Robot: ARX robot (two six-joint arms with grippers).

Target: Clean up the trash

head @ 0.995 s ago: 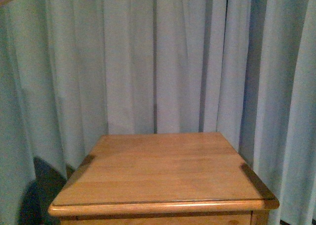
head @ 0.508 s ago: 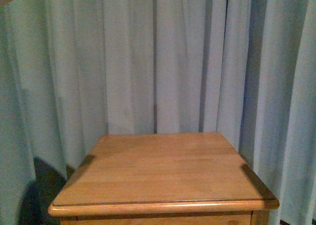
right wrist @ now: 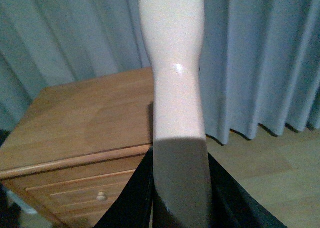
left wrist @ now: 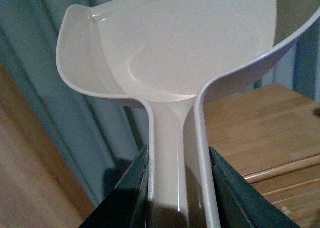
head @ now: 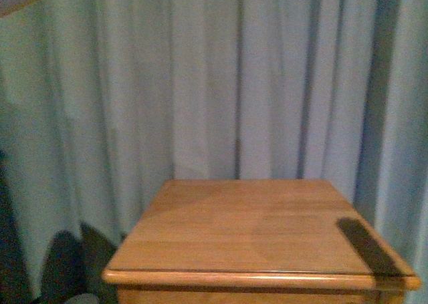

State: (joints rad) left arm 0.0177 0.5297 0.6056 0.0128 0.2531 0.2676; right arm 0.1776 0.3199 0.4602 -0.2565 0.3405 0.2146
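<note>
Trash shows in none of my three views, so I cannot tell where it lies. My left hand (left wrist: 177,160) is clamped on the stem of the beige dustpan (left wrist: 175,52), with the wooden tabletop (head: 254,230) beyond its scoop. My right hand (right wrist: 179,168) is closed around a pale handle (right wrist: 175,62), the curtain (head: 200,83) hanging behind.
</note>
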